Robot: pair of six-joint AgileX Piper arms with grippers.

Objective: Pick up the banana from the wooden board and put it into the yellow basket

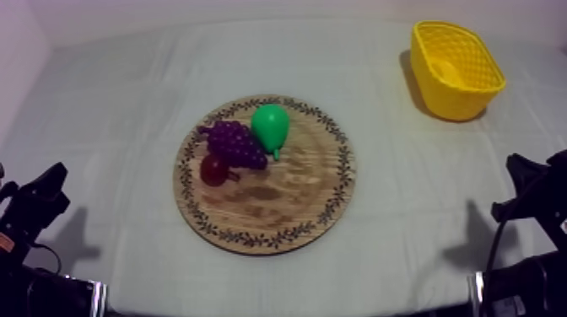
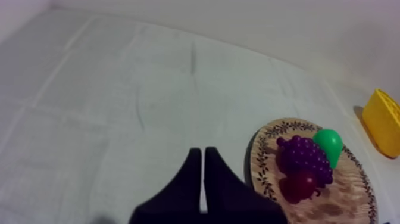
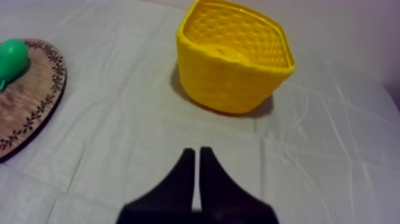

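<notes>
- My left gripper (image 2: 202, 150) is closed up, with both black fingers pressed into one narrow wedge and nothing between them. It hangs over bare cloth (image 2: 119, 107).
- Just beside it is the wooden board (image 2: 351, 205) with the patterned rim. The gripper isn't touching it.
- On the board there's the bunch of grapes (image 2: 303, 156), with the green pear (image 2: 329, 143) right up against it on the far side and the small red fruit (image 2: 300, 184) tucked against it on the near side. All three sit bunched on one half of the board, and the other half is bare wood.
- My right gripper (image 3: 196, 150) is the same story: fingers flat together, gripping nothing, over cloth.
- Ahead of it, and apart from it, the yellow basket (image 3: 232, 83) stands upright on the cloth with its mouth open to the top.
- The banana (image 3: 229, 55) is down inside the basket, I think. It's yellow on yellow, so all I can really make out is a smooth curved shape on the basket floor.
- From the top view, both grippers sit low at their own sides of the table, well apart from everything. The board is mid-table, and the basket is off at the far right, well apart from the board.
</notes>
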